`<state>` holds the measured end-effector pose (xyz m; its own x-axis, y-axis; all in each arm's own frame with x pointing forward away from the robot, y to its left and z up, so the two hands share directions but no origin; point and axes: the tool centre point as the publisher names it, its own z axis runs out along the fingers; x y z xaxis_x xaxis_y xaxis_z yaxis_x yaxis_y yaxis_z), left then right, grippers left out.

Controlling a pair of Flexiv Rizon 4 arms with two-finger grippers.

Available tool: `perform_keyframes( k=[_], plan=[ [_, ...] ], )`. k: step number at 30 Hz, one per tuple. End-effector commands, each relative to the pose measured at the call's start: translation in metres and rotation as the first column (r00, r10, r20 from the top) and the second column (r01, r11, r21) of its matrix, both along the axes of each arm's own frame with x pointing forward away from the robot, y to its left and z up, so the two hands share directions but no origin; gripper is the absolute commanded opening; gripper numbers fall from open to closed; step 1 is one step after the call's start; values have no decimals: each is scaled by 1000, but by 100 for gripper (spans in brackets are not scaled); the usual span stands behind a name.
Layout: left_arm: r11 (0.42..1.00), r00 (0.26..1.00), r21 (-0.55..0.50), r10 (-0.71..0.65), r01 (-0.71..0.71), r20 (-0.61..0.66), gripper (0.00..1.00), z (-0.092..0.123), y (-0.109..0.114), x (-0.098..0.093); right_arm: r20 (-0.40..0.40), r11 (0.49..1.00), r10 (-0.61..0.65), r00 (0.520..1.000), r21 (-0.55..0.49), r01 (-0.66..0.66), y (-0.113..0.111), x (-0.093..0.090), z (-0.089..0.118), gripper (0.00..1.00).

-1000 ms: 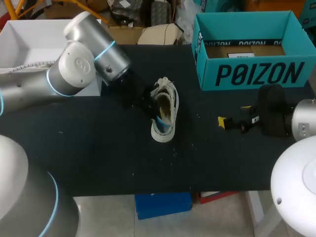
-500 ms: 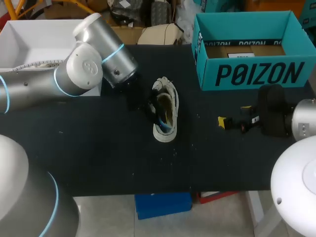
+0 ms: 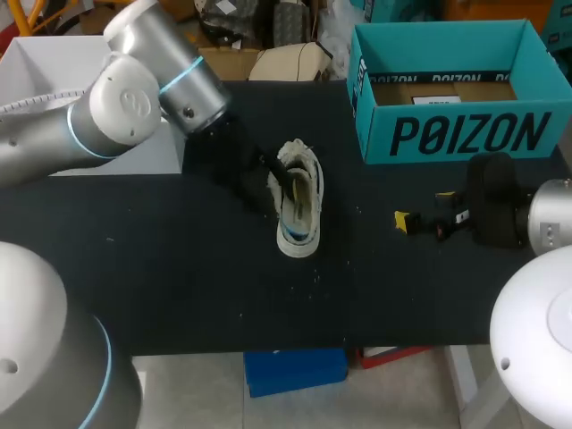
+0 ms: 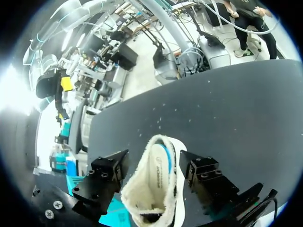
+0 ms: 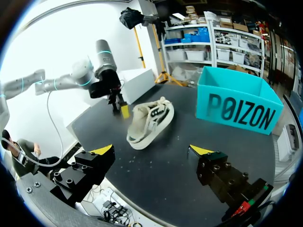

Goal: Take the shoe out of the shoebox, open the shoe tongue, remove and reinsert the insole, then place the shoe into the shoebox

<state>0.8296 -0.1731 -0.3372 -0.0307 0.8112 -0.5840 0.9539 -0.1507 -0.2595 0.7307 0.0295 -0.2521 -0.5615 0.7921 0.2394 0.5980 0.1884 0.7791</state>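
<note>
A cream shoe point(image 3: 298, 206) with a fleecy lining and a blue inside stands on the black table point(image 3: 179, 277), out of the box. My left gripper point(image 3: 271, 178) comes in from the back left over the shoe's opening. In the left wrist view the shoe point(image 4: 154, 189) lies between that gripper's point(image 4: 154, 165) spread fingers, with a gap on the left only. The teal shoebox point(image 3: 447, 134) stands open at the back right. My right gripper point(image 3: 420, 210) waits open right of the shoe, and the shoe point(image 5: 150, 122) lies ahead of it point(image 5: 151, 150).
A white box point(image 3: 54, 71) sits at the back left, behind my left arm. The shoebox point(image 5: 236, 106) has a card sheet on its floor. Bare black tabletop runs along the front edge.
My left gripper's fingers have spread apart over the shoe's opening, and its wrist has swung up and back to the left. The shoe shifted slightly. The right arm has kept still.
</note>
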Motion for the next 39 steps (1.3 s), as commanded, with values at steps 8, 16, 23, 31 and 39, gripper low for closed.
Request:
perform_keyframes(
  k=[8,16,23,31,39],
  plan=[
    [973,979,210,48,-90,196,0,-22,-5,1,3,1000,-3,1000,2,3,1,-1,-2,100],
    [964,979,250,44,-93,198,0,-36,-9,6,3,1000,-3,1000,2,3,1,-1,-2,100],
    [960,983,266,36,-84,181,0,-46,-14,8,3,1000,-3,1000,2,3,1,-1,-2,100],
    [956,987,286,21,-67,160,0,-57,-23,11,3,1000,-3,1000,2,3,1,-1,-2,100],
    [942,989,332,-12,-38,147,0,-67,-31,15,3,1000,-3,1000,2,3,1,-1,-2,100]
  ],
)
